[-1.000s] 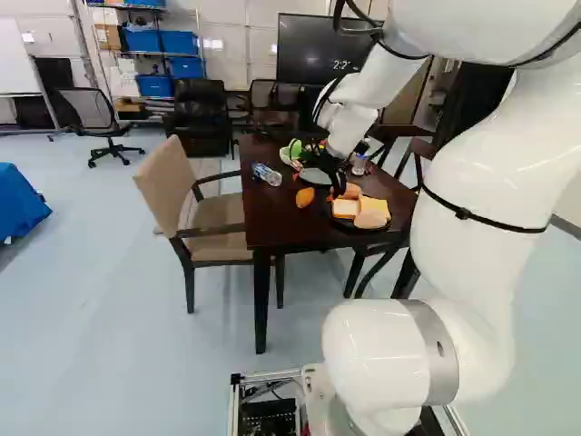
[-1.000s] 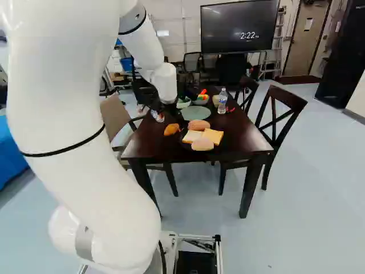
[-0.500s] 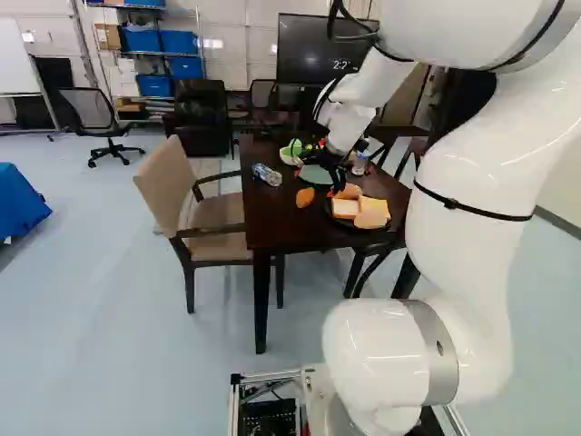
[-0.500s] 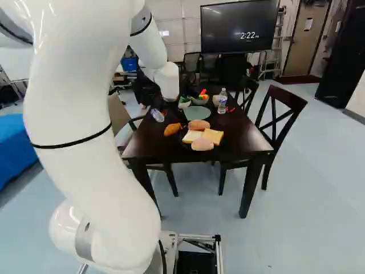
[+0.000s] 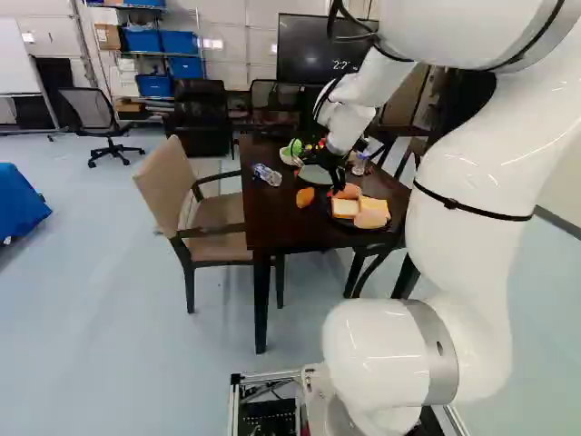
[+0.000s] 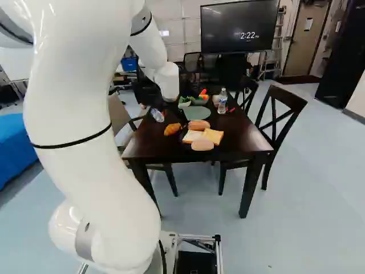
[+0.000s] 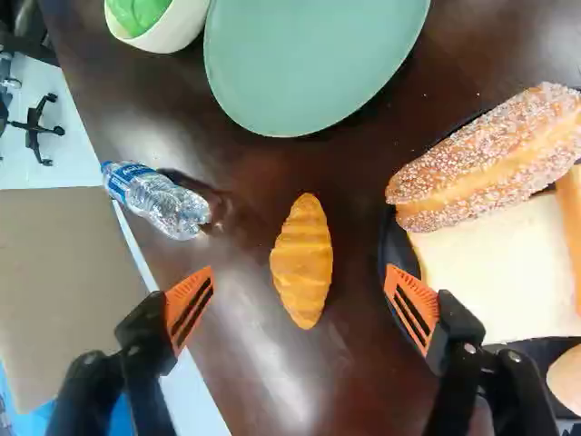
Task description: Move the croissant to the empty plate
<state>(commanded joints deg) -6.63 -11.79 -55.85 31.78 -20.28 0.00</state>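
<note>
Dark plate's rim crowds the croissant pick

The gripper (image 7: pixel 300 308) stands wide open with nothing in its grasp. The croissant (image 7: pixel 302 261) lies on the table (image 6: pixel 245 134), near its left edge and toward the near left corner, lined up between the fingers but slightly ahead of their tips.

The likeliest trouble is a bump: one finger stands over the rim of the black plate (image 7: pixel 390 245), so a straight descent could tip that plate or nudge its food. Closing without moving farther forward might pinch only the croissant's near end and swivel it away. Too hard a squeeze could dent it, if it is soft. The plastic water bottle (image 7: pixel 154 195), on its side by the left edge, could roll off if knocked.

The black plate carries a sugar-crusted roll (image 7: pixel 486 163), two bread slices (image 6: pixel 203 136) and a smooth pale bun (image 6: pixel 202 144). Farther from the near edge, the green plate (image 7: pixel 313 64) is empty. Just beside it, a white bowl (image 7: pixel 179 27) holds something leafy green (image 7: pixel 136 11).
</note>
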